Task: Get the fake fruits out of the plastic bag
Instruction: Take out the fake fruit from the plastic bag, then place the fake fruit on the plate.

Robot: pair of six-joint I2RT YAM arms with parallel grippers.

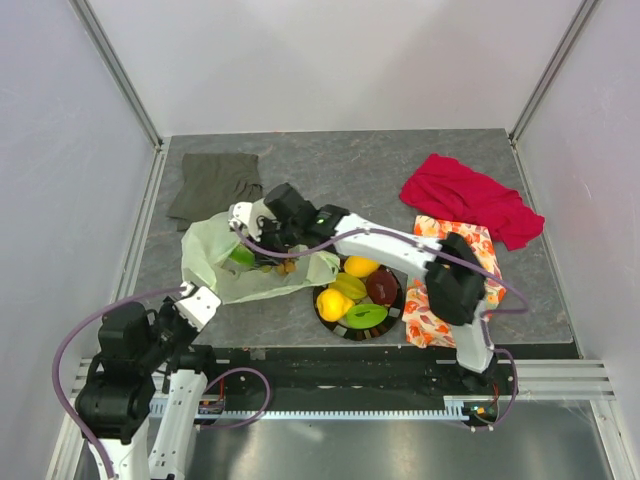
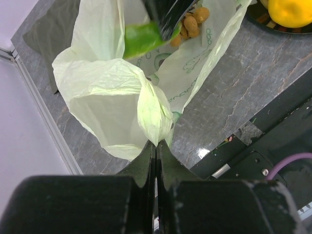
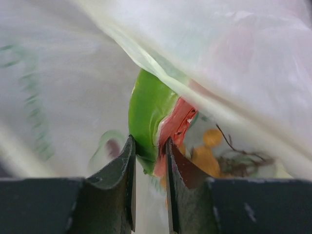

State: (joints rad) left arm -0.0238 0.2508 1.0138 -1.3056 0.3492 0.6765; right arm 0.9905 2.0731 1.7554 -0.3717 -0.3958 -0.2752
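Note:
The pale yellow-green plastic bag point(image 1: 265, 278) lies left of the plate, also in the left wrist view point(image 2: 112, 92). My left gripper point(image 1: 201, 296) point(image 2: 156, 144) is shut on a gathered fold at the bag's near edge. My right gripper point(image 1: 252, 243) point(image 3: 148, 146) reaches into the bag's mouth and is shut on the red-green melon slice point(image 3: 152, 109) point(image 2: 140, 41). The brown grape-like cluster point(image 2: 191, 23) point(image 3: 204, 157) lies in the bag beside it. On the dark plate point(image 1: 392, 312) sit the lemon point(image 1: 360, 266), a yellow fruit point(image 1: 332, 303), a yellow-green piece point(image 1: 351, 285), a dark red one point(image 1: 383, 287) and a green one point(image 1: 365, 315).
An olive-grey folded cloth point(image 1: 215, 185) lies behind the bag. A red cloth point(image 1: 470, 195) is at the back right, and an orange-flowered cloth point(image 1: 428, 322) lies under my right arm, right of the plate. Frame posts stand at the table's corners.

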